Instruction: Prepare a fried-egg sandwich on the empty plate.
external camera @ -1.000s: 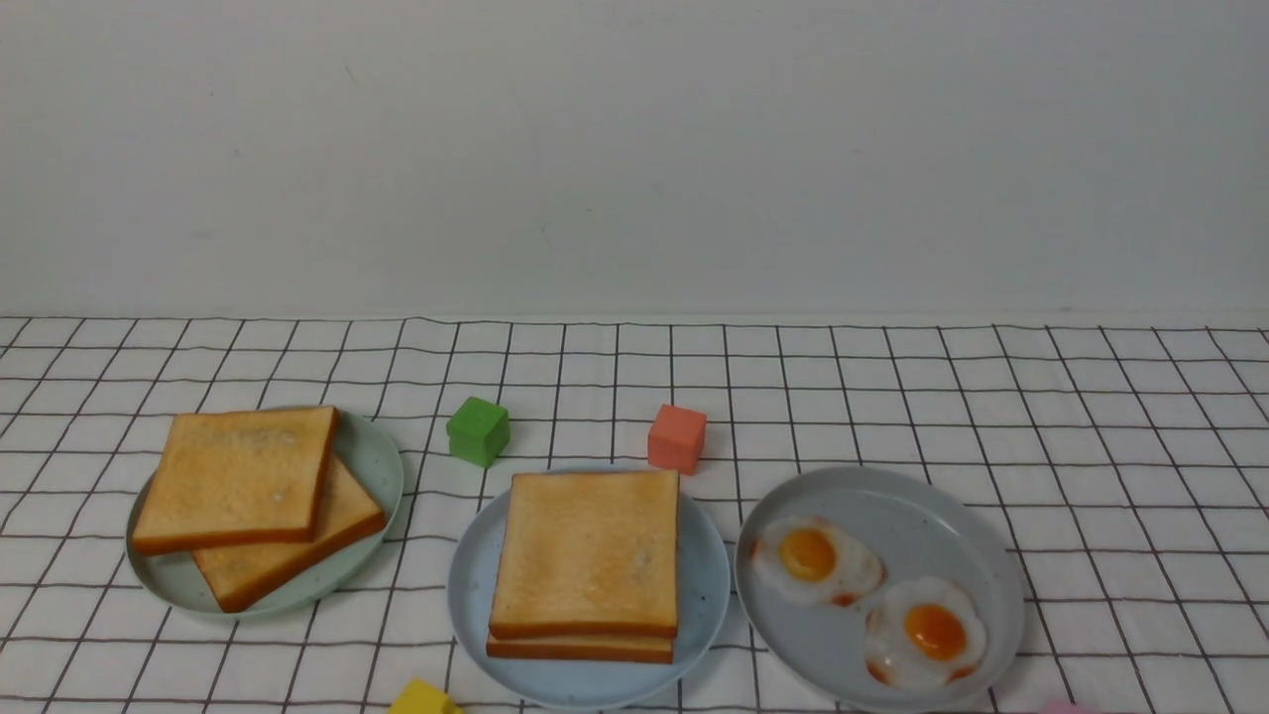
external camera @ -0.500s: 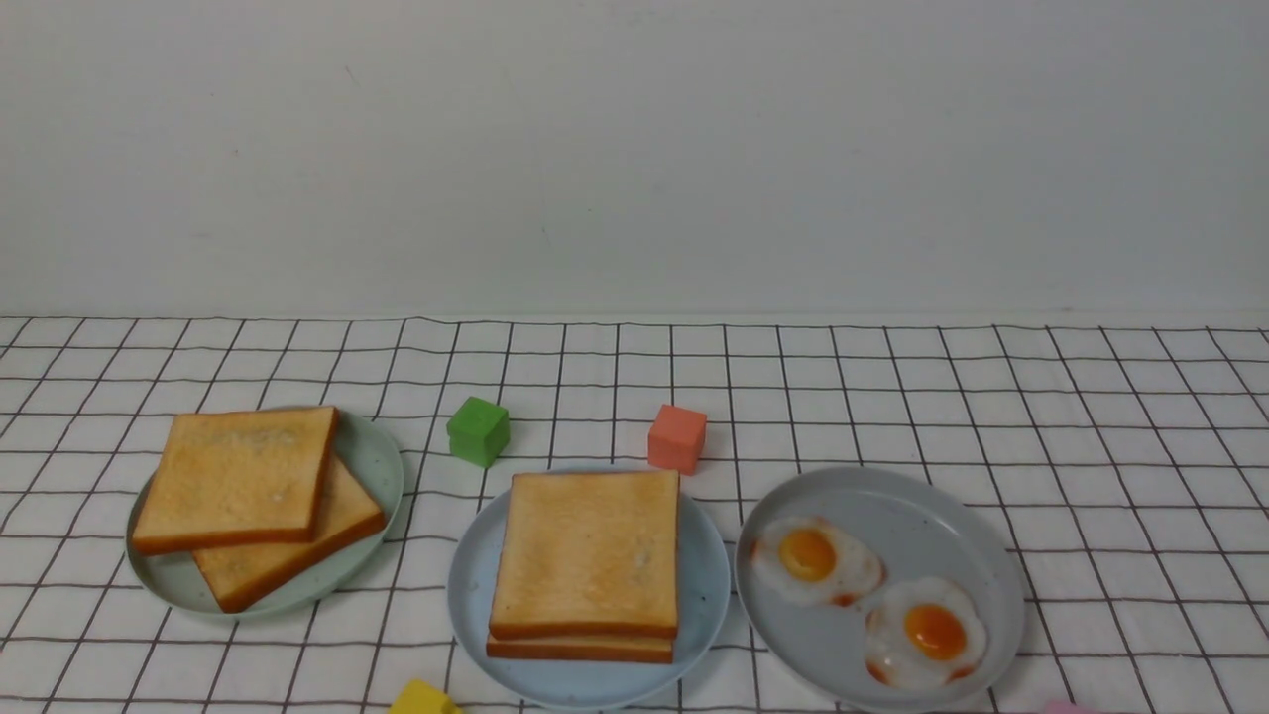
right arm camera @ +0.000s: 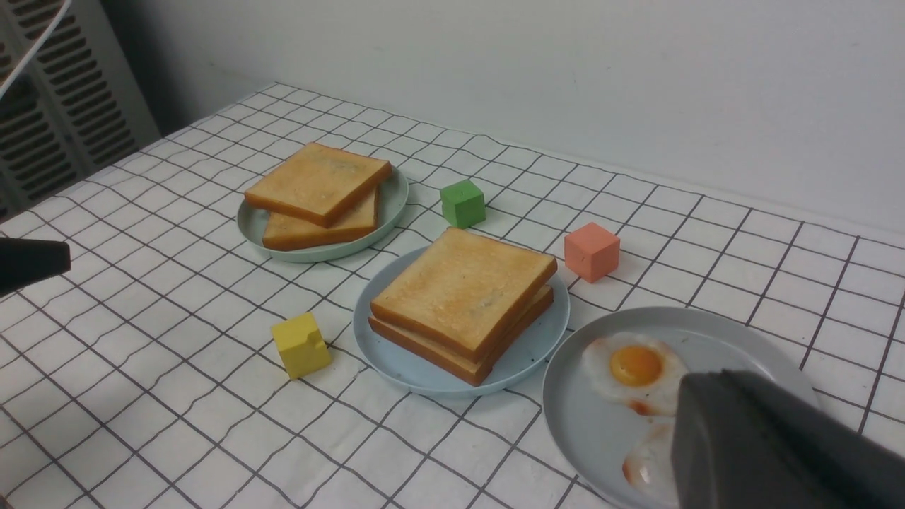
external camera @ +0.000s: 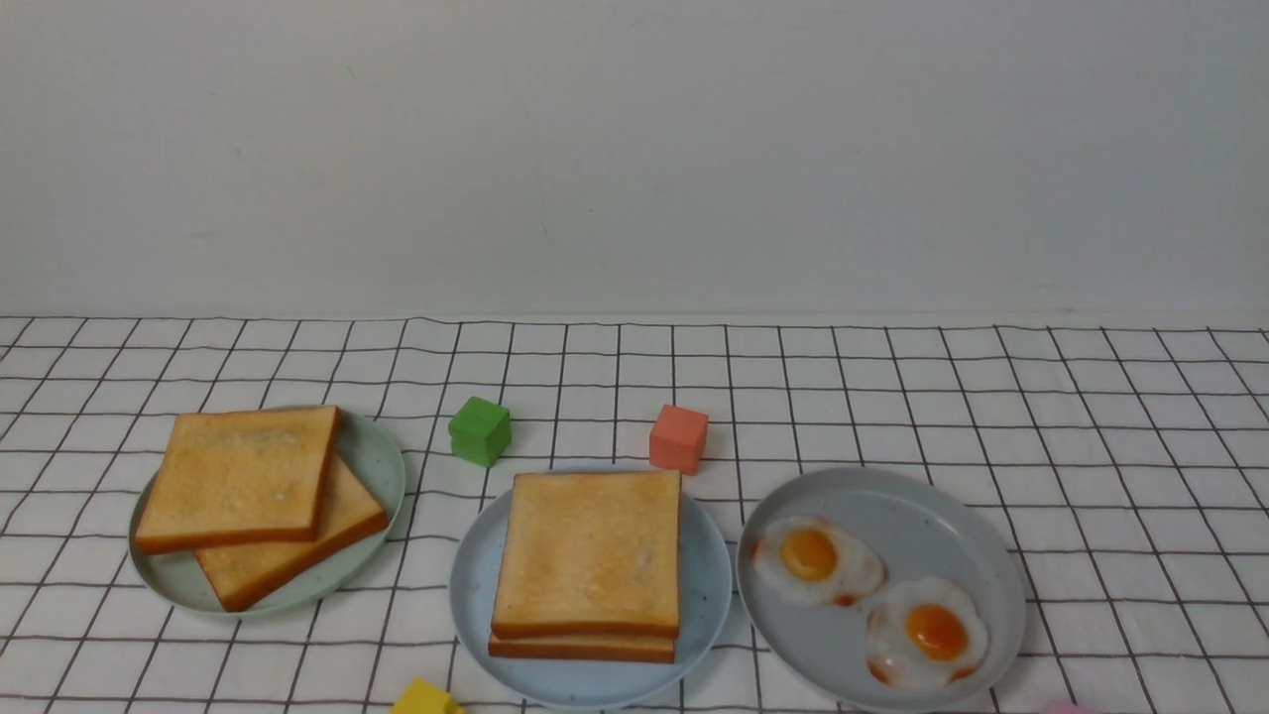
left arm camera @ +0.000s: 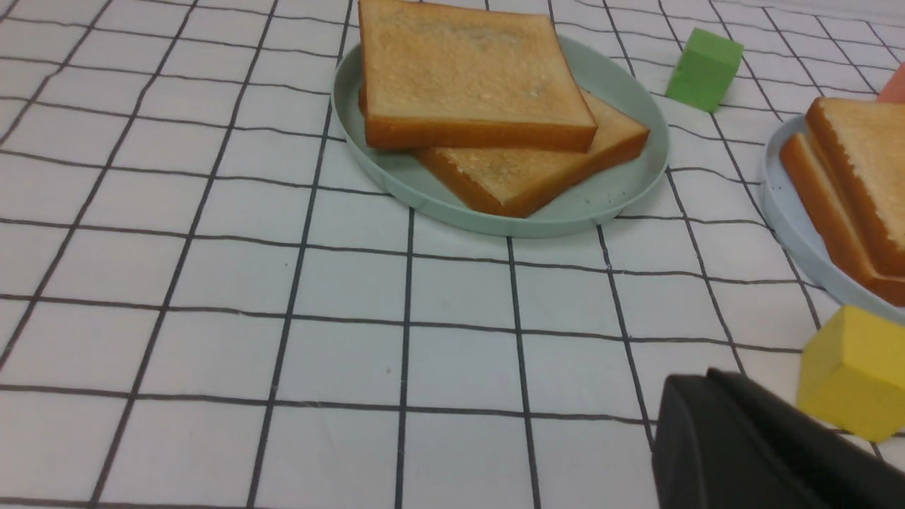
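Note:
Two toast slices [external camera: 590,550] lie stacked on the light blue plate [external camera: 466,595] at the front centre, and no egg shows at their edges. To its right, two fried eggs [external camera: 815,560] [external camera: 930,633] lie on the grey plate [external camera: 892,496]. Neither gripper shows in the front view. My left gripper [left arm camera: 689,385] is shut and empty, low over the cloth beside a yellow cube [left arm camera: 852,371]. My right gripper [right arm camera: 707,382] is shut and empty, high up and short of the grey plate [right arm camera: 580,438], and hides part of the nearer egg.
A pale green plate [external camera: 372,456] at the left holds two more toast slices [external camera: 238,476]. A green cube [external camera: 480,430] and a red cube [external camera: 678,438] stand behind the blue plate. The yellow cube [external camera: 421,699] sits at the front edge.

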Robot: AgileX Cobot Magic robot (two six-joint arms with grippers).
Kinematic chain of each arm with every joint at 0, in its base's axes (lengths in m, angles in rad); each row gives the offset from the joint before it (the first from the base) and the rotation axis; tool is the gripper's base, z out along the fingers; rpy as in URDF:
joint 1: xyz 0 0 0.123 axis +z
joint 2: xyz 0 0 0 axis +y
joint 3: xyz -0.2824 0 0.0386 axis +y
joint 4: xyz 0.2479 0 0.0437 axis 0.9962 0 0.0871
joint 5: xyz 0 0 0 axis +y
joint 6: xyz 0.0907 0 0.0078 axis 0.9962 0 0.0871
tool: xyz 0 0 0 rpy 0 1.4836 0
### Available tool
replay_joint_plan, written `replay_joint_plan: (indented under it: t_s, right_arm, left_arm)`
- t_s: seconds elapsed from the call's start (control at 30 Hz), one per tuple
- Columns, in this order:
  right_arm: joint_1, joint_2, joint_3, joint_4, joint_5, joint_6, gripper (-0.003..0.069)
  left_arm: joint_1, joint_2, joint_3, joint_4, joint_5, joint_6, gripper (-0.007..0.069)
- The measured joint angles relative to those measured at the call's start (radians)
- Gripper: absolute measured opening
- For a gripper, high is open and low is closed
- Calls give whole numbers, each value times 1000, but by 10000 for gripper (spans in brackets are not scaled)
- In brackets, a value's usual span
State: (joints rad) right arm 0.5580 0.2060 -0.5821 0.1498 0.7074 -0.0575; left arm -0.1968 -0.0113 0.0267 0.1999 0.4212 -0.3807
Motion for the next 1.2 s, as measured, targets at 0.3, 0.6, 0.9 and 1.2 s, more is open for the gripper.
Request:
replay_joint_plan:
  t_s: [0.3,0.6,0.9,1.2]
  right_arm:
    - [0,0,0,0,0,0,21]
    - [0,0,0,0,0,0,24]
    - [0,0,0,0,0,0,29]
    - [-1,0,0,0,0,0,40]
  left_arm:
    - [138,0,2,-56,-25,3,-8]
    - [268,0,2,-64,-27,3,0]
    - [268,0,2,-67,-28,3,4]
    - [269,0,2,-67,-28,3,13]
